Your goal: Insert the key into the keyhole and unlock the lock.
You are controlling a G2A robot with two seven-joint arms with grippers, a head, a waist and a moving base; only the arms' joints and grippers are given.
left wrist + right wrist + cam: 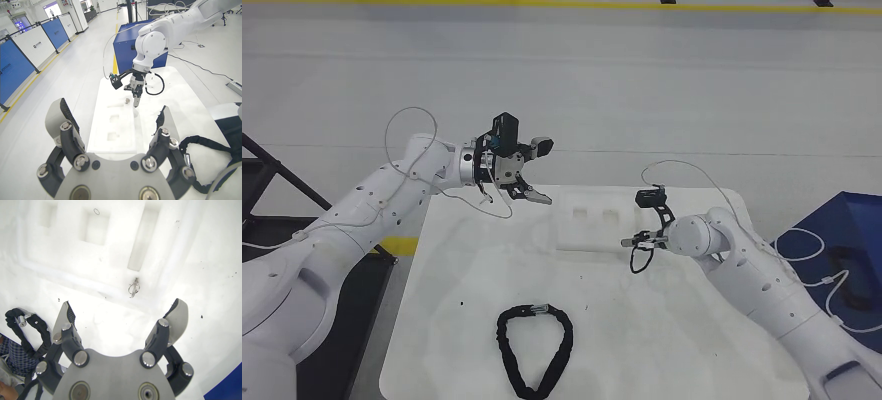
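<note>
In the top view the key is too small to pick out against the white foam tray (592,238), which sits at the upper middle of the desk (692,340). The right wrist view shows the key (134,287) plainly. It is small and silver, on a thin wire ring, and lies on the foam just beside the end of a long narrow slot (140,247). The right gripper (121,302) hangs above it, spread wide and holding nothing, with neither finger touching the key. In the top view this gripper (634,241) is at centre right, seen side-on, so its opening is hard to judge there.

The chain lock (504,340), a black fabric-sleeved loop, lies at the lower middle of the desk, well apart from the tray. In the right wrist view part of the chain is hidden behind the gripper body, but its silver cylinder (22,321) shows a keyhole on the end face.

The left gripper (542,172) hovers at the upper left edge of the desk, fingers spread and empty.
</note>
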